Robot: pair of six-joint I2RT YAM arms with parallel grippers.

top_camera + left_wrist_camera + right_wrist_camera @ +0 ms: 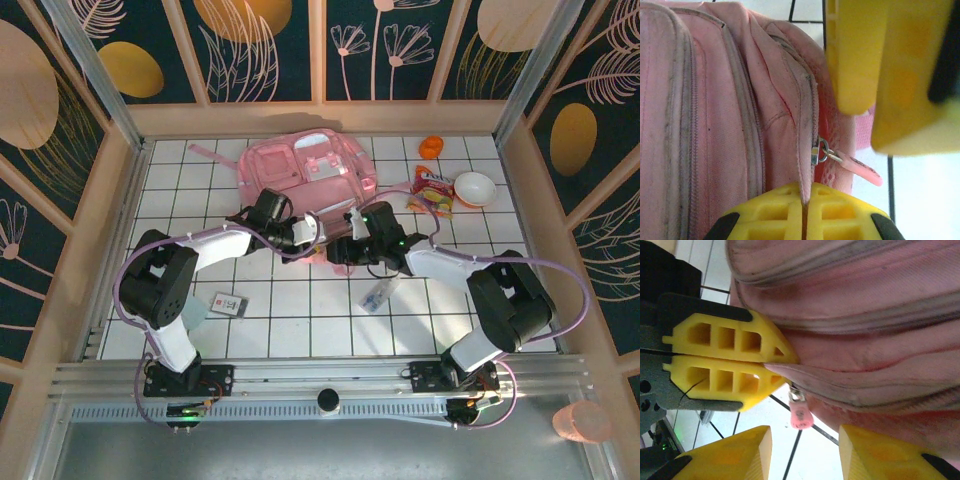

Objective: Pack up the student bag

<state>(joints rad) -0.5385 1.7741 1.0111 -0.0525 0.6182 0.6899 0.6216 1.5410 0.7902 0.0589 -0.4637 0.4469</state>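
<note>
The student bag, a large pale pink backpack, lies flat at the back middle of the tiled table. Both grippers meet at its near edge. My left gripper is shut on a fold of the bag's fabric right beside the zip slider, and it also shows in the top view. The pink zip pull hangs free just past that pinch. My right gripper stands open below the pull, one yellow finger on each side of it, touching nothing. From above, the right gripper faces the left one.
At the back right are an orange object, a white bowl and a colourful snack packet. A small card box lies front left and a clear packet front middle. Wooden walls ring the table.
</note>
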